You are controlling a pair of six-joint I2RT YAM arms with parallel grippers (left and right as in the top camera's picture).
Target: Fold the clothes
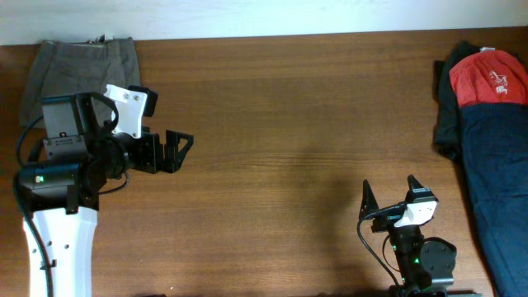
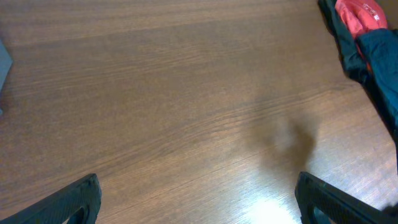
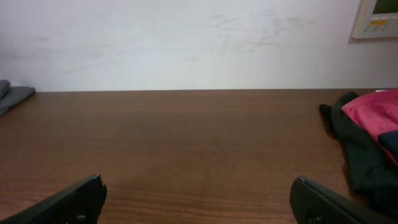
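Counting one grey clothes (image 1: 78,66), one red-blue pile (image 1: 487,91), two claws. Lying near left claw (image 1: 183,153), well apart from right claw (image 1: 388,183). Gaping wide open, gripping nothing.

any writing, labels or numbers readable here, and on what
No text here can be read.
White print on the red garment: too blurred to read.
Markings on the wall panel: too small to read.
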